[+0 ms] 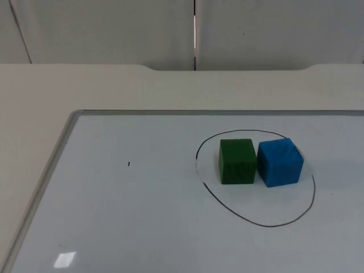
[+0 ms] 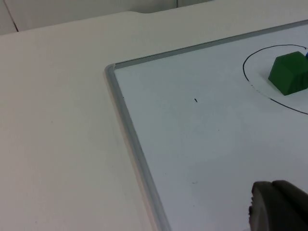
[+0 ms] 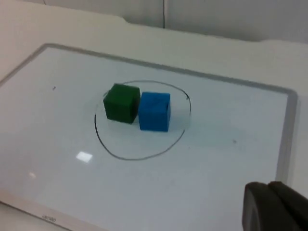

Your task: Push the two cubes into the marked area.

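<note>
Two cubes, the green cube [image 1: 237, 162] and the blue cube [image 1: 279, 163], stand touching inside the drawn ring [image 1: 257, 222] on the whiteboard [image 1: 114, 227], so the pushing looks finished. Left pincer [image 2: 276, 207] and right pincer [image 3: 272, 207] wait well apart from them; both are shut.

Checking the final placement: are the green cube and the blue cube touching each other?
Touching. In the right wrist view the green cube and blue cube meet side against side, no whiteboard visible between them.
</note>
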